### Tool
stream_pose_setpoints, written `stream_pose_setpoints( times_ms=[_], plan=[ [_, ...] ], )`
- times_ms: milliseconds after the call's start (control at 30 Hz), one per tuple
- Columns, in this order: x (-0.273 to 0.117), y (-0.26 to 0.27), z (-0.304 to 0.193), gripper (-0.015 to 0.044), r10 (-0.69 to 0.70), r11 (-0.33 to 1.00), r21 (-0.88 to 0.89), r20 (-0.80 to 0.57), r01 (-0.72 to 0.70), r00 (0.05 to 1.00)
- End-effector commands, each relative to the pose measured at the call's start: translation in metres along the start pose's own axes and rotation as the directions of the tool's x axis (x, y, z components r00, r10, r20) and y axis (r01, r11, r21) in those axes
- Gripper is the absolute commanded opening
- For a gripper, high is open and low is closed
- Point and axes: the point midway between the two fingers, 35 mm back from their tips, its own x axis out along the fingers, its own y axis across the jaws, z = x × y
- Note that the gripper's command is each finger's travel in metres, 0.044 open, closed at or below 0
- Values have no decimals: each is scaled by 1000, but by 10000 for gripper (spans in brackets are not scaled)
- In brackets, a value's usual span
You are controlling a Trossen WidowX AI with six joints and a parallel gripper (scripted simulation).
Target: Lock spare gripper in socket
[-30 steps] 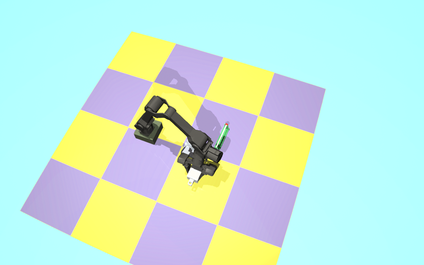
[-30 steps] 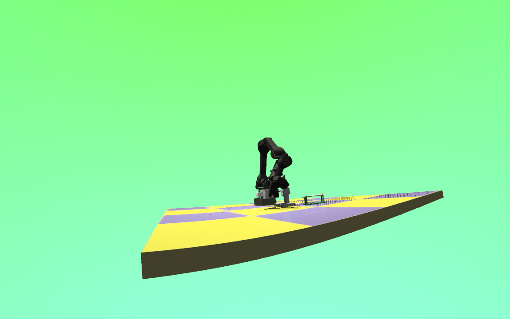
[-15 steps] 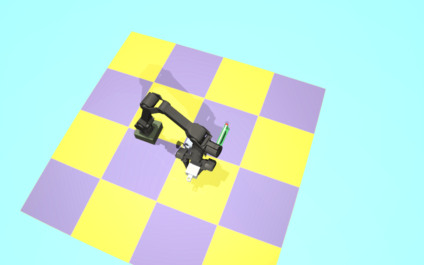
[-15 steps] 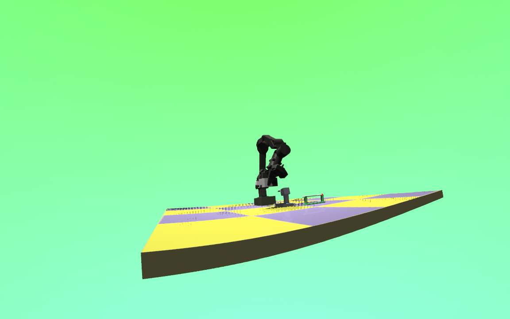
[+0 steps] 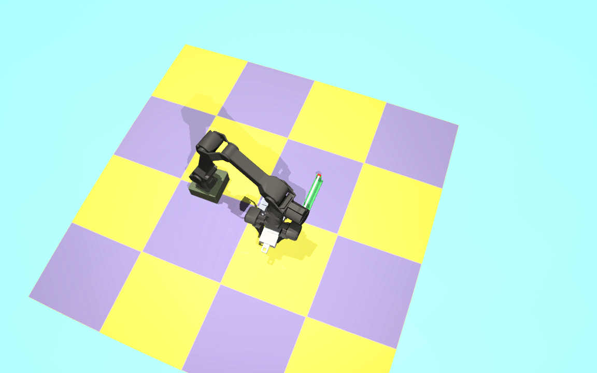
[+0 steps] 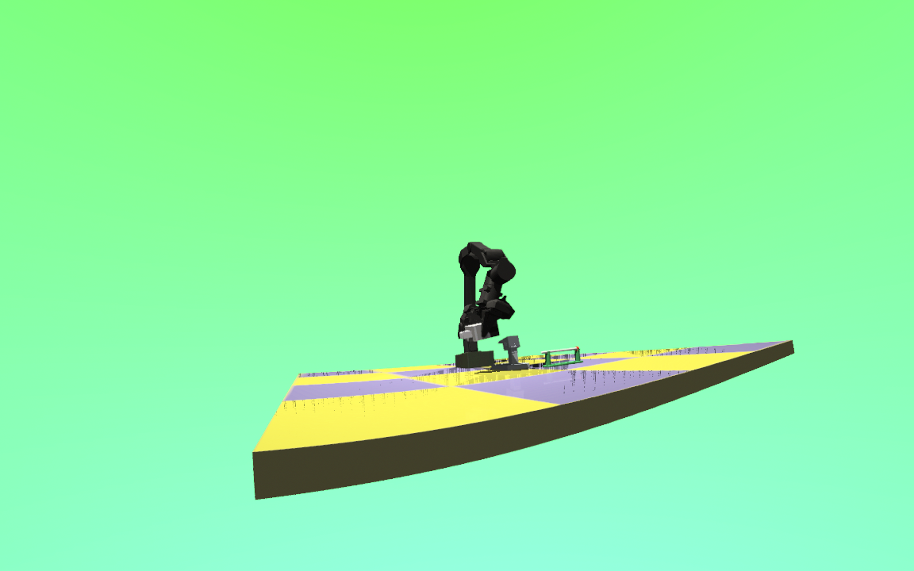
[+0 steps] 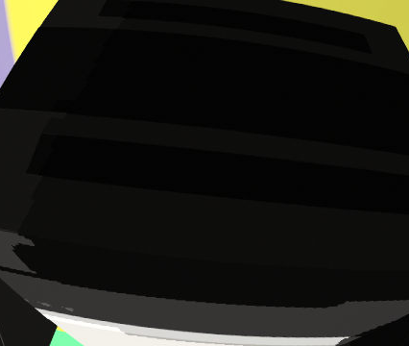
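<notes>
My gripper [image 5: 271, 238] [image 7: 200, 312] is shut on the spare gripper, held raised above the table. The spare gripper [image 5: 268, 237] [image 6: 473, 331] [image 7: 214, 192] shows a pale block with a small ringed spigot in the top view; its dark body fills most of the wrist view. The grey mount [image 5: 264, 204] [image 6: 513, 353] stands upright, partly hidden by the arm in the top view. In the exterior view its socket head is beside and below the held piece, with a visible gap. The lock pin [image 5: 312, 189] [image 6: 558, 350], white with a red end, lies outside the socket on a green rack.
The green rack [image 5: 316, 194] [image 6: 577, 355] stands beyond the mount, close to the wrist in the top view. The arm's dark base block [image 5: 205, 193] [image 6: 473, 360] stands to the left. The checkered table [image 5: 254, 315] [image 6: 382, 419] has open edges.
</notes>
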Motion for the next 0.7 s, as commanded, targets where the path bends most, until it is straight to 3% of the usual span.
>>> stream_pose_setpoints(
  times_ms=[0,667],
  plan=[
    [1,8,6,0,14,1000,-29,71,-12,997],
    [-5,43,44,0,64,992,-130,476,-2,877]
  ],
)
